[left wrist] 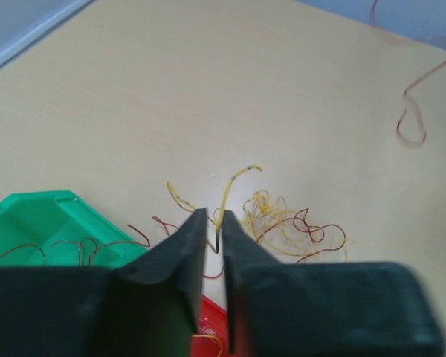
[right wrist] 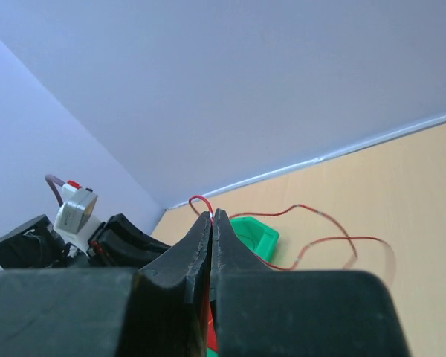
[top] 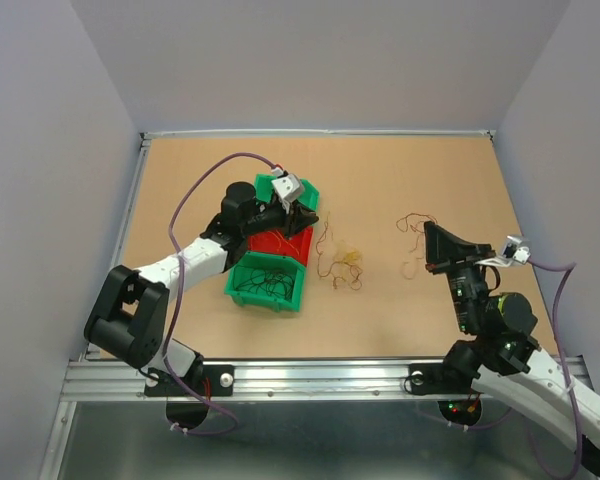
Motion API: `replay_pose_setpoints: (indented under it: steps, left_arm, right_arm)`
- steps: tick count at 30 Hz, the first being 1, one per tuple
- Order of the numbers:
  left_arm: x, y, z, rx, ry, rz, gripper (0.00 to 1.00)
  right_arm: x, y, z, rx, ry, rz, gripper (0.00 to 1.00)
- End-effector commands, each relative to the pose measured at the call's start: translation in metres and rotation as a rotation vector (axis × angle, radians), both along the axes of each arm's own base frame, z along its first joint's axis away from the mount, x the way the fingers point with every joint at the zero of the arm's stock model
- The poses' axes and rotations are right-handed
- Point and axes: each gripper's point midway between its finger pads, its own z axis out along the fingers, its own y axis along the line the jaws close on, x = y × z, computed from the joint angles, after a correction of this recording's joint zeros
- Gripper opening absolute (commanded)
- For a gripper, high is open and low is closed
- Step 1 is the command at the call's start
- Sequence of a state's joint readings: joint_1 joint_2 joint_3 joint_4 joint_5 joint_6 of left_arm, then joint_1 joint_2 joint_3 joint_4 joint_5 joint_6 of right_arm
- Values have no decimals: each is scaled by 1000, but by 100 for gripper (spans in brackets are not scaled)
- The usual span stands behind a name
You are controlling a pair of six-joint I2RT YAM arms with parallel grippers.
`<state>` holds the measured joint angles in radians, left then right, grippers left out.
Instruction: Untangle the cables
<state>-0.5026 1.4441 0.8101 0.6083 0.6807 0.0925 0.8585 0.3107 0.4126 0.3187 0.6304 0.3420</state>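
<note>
A small tangle of yellow and reddish cables (top: 340, 266) lies on the table right of the bins; it also shows in the left wrist view (left wrist: 291, 223). My left gripper (top: 301, 217) hovers over the red bin, and its jaws (left wrist: 216, 223) are shut on a yellow cable (left wrist: 236, 181) that rises from the tangle's edge. A separate red cable (top: 414, 224) is further right. My right gripper (top: 429, 248) is shut on one end of it (right wrist: 212, 214); the rest of the red cable (right wrist: 323, 239) hangs in the air.
Three bins stand in a row left of centre: a green bin (top: 268, 285) holding dark wires, a red bin (top: 283, 246) and a second green bin (top: 276, 188) partly under the left gripper. The purple arm cable (top: 195, 195) loops over the left arm.
</note>
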Motion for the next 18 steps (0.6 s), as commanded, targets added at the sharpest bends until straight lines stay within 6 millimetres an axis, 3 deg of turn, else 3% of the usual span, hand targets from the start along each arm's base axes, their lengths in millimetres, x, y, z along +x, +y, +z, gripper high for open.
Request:
replay_pose_setpoints:
  steps: [1, 4, 5, 8, 9, 10, 11, 12, 15, 16, 18]
  left_arm:
    - [-8, -10, 27, -19, -93, -94, 56]
    - [-14, -11, 33, -27, -116, -122, 73]
    - [-16, -11, 35, -30, -118, -129, 77]
    - [-26, -11, 49, -51, -147, -164, 83]
    - [-29, -10, 58, -61, -168, -168, 85]
    - [-32, -9, 61, -64, -173, -174, 86]
    - [-32, -7, 64, -66, -183, -168, 86]
    - [-34, -4, 72, -74, -203, -157, 86]
    - [-23, 15, 86, -93, -222, -61, 87]
    - [-17, 23, 91, -104, -222, -21, 87]
    - [0, 43, 101, -140, -197, 94, 86]
  right_arm:
    - [-5, -5, 21, -11, -34, -7, 1]
    - [0, 15, 32, -82, -44, 47, 0]
    - [0, 17, 47, -82, -61, 54, 0]
    - [11, 41, 57, -154, -56, 90, 1]
    - [10, 44, 77, -145, -83, 102, 1]
    - [20, 57, 72, -187, -63, 111, 0]
    - [20, 60, 91, -178, -88, 118, 1]
    - [25, 67, 95, -193, -88, 121, 1]
    - [45, 90, 99, -256, -86, 116, 0]
    - [47, 92, 118, -255, -116, 108, 1]
    - [63, 117, 114, -304, -106, 133, 1]
